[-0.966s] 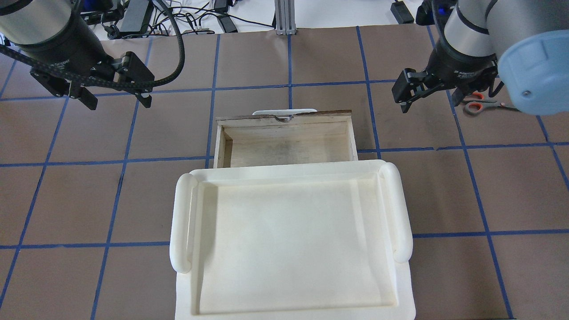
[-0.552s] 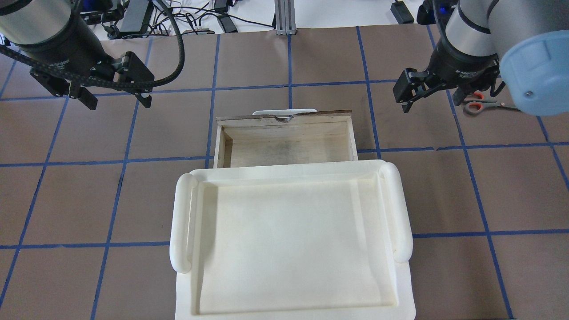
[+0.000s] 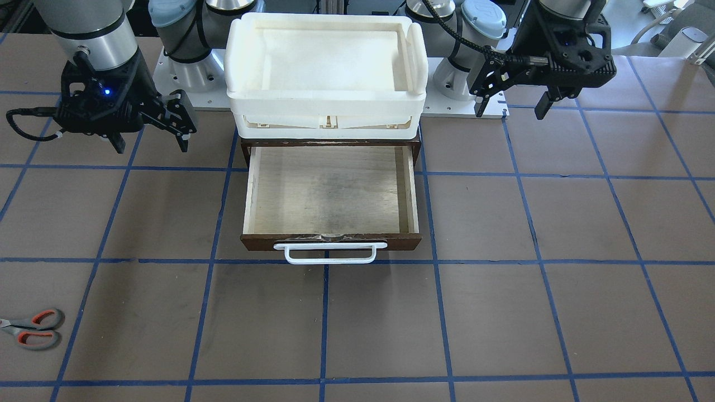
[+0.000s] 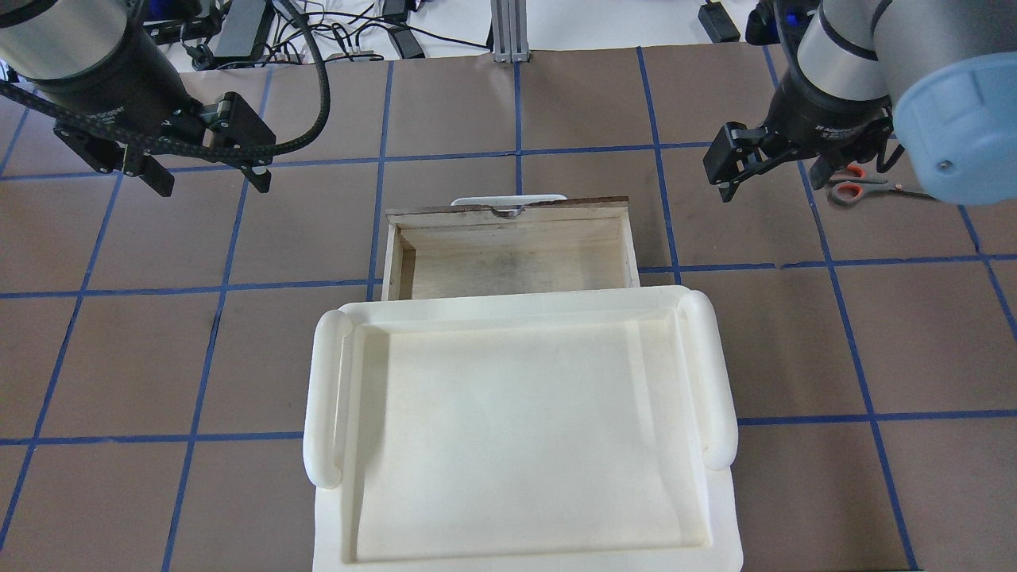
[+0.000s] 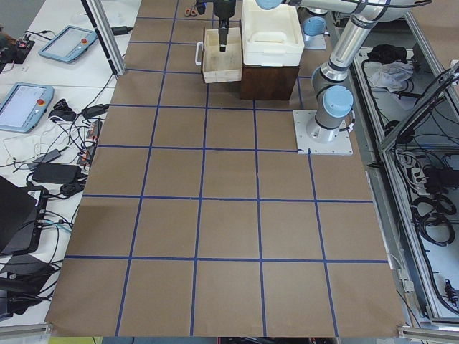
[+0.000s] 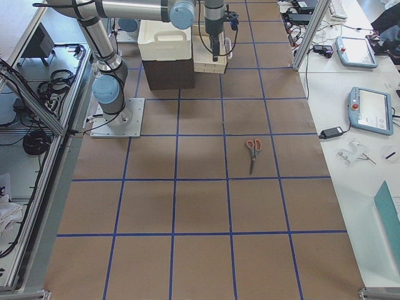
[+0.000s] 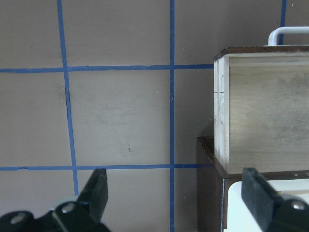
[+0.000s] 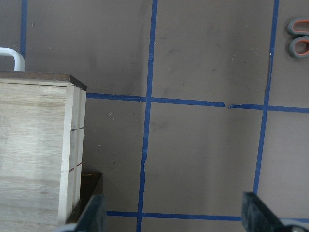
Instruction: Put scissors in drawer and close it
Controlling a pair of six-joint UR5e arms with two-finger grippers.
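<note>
The scissors (image 3: pixel 33 329) lie flat on the brown table, far out on my right side; they also show in the overhead view (image 4: pixel 854 184), the right side view (image 6: pixel 252 150) and the corner of the right wrist view (image 8: pixel 299 36). The wooden drawer (image 3: pixel 329 190) is pulled open and empty, its white bar handle (image 3: pixel 329 254) facing away from me. My right gripper (image 4: pixel 771 179) is open and empty, hovering between the drawer and the scissors. My left gripper (image 4: pixel 210 184) is open and empty, hovering left of the drawer.
A white plastic tray (image 4: pixel 326 397) sits on top of the dark brown cabinet (image 6: pixel 165 72) that holds the drawer. Blue tape lines grid the table. Cables and tablets lie beyond the table's far edge.
My right gripper has barely moved. The left arm, drawer and scissors have not moved.
</note>
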